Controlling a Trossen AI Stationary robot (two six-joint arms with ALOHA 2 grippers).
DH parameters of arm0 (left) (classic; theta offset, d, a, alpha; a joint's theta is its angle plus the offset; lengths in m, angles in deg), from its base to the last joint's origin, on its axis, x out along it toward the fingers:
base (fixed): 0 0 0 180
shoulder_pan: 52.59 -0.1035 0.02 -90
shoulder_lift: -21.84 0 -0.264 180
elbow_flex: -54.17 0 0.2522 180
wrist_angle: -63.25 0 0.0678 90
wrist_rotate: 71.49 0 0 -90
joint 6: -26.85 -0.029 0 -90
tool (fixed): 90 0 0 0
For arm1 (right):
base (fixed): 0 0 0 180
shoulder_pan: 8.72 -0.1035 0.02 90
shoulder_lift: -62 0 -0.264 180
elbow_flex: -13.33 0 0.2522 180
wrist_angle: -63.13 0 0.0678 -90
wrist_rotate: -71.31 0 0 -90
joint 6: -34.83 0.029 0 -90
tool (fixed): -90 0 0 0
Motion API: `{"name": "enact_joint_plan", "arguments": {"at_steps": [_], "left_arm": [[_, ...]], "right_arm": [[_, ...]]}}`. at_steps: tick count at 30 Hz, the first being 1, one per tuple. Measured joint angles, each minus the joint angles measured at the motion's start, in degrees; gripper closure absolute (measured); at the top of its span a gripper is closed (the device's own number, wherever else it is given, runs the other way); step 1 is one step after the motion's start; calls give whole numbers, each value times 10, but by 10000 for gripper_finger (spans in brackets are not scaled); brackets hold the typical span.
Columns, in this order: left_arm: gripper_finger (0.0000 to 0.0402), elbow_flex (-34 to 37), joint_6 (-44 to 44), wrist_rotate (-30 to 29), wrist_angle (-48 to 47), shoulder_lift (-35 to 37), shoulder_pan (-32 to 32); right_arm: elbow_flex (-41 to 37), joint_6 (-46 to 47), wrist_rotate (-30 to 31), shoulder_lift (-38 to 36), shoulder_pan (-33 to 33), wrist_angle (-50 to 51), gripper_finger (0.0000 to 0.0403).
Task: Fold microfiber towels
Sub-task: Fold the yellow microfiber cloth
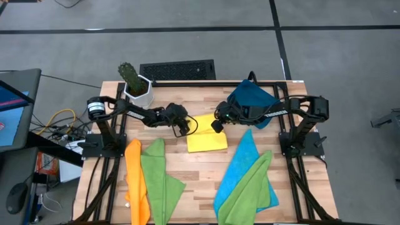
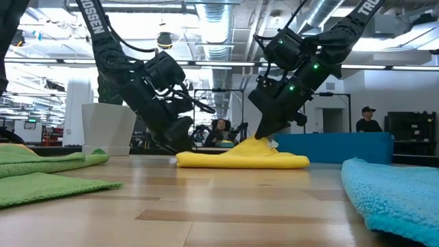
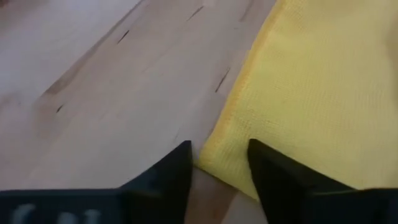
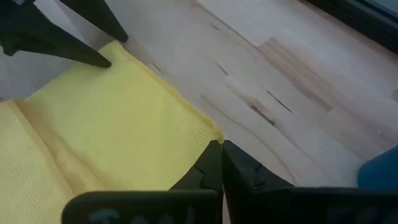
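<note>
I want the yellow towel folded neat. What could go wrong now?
The left gripper has its fingers apart around one corner of the yellow towel. It might close on only the edge, so the corner could slip out.

The right gripper is shut on another corner. If the arms pull unevenly, the fold could end up crooked.

The blue towel lies nearby, so a swinging corner might brush it.

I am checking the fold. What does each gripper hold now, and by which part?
The right gripper is shut on a corner of the yellow towel. The left gripper straddles another corner with a visible gap; it holds nothing yet.
</note>
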Motion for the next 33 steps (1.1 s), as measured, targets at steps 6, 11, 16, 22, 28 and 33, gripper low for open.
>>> {"name": "enact_joint_plan", "arguments": {"at_steps": [6,11,16,22,28,33], "left_arm": [[358,1,0,10,19,-2,0],[394,2,26,17,26,1,1],[389,3,28,3,23,21,15],[395,3,16,-14,19,43,42],[394,2,16,-32,10,43,70],[394,2,15,-49,11,51,92]], "right_arm": [[0,0,0,0,0,0,376],[0,-2,0,0,0,3,382],[0,-9,0,0,-1,10,380],[0,-9,0,-2,-16,15,382],[-1,-9,14,-18,-40,46,385],[-1,-9,62,-48,-67,85,384]]}}
